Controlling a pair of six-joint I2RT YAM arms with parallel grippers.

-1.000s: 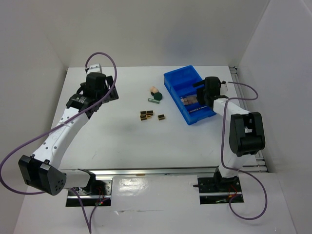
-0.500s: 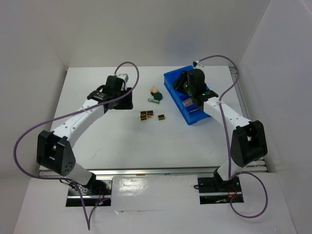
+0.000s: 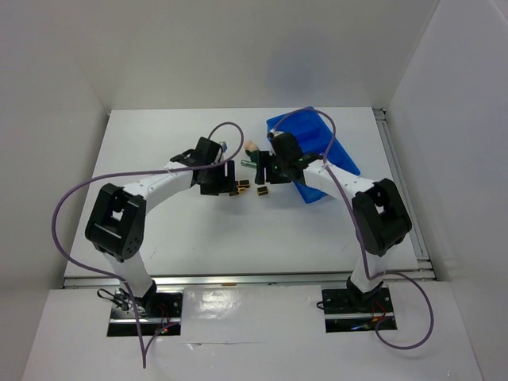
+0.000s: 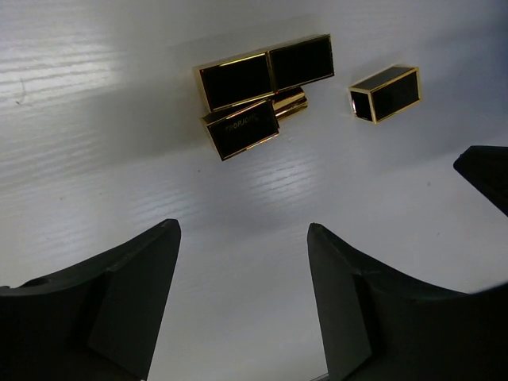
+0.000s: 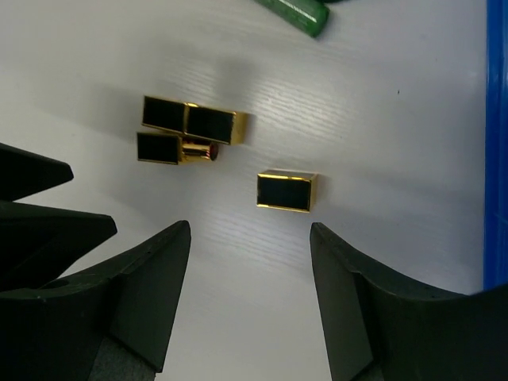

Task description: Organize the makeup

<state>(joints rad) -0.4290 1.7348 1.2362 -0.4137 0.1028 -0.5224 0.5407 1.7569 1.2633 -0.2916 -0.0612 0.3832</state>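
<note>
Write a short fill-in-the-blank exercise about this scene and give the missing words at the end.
The left gripper and the right gripper both hold their jaws ____.
The lipstick tubes are black and ____.
The bin is ____ in colour.
Missing words: open; gold; blue.

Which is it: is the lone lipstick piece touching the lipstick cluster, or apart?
Apart. The right wrist view shows bare table between the lone lipstick piece and the lipstick cluster; the left wrist view shows the same gap.
</note>
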